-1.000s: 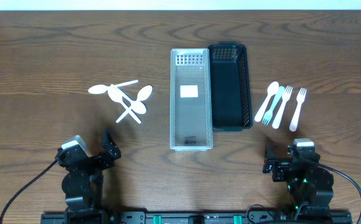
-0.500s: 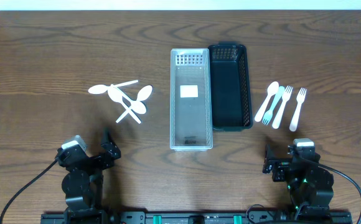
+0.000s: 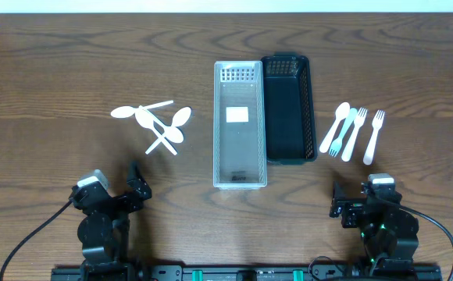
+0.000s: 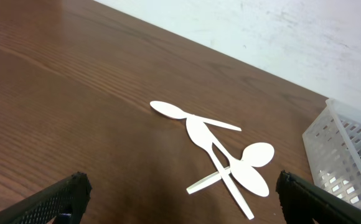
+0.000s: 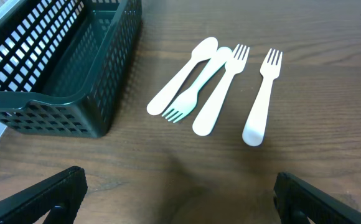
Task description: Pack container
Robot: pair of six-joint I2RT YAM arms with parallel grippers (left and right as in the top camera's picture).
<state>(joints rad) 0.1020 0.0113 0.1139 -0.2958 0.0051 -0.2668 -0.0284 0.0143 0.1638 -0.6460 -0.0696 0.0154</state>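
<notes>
A clear plastic container (image 3: 240, 125) and a black mesh basket (image 3: 290, 109) stand side by side at the table's middle. Several white spoons (image 3: 157, 125) lie crossed to the left; they also show in the left wrist view (image 4: 221, 149). White forks and a spoon (image 3: 353, 133) lie to the right of the basket, and show in the right wrist view (image 5: 221, 87). My left gripper (image 4: 180, 199) is open and empty, well short of the spoons. My right gripper (image 5: 180, 199) is open and empty, short of the forks.
The clear container's corner (image 4: 348, 155) shows at the right of the left wrist view. The black basket (image 5: 56, 68) fills the upper left of the right wrist view. Both arm bases (image 3: 101, 215) (image 3: 379, 215) sit at the table's front edge.
</notes>
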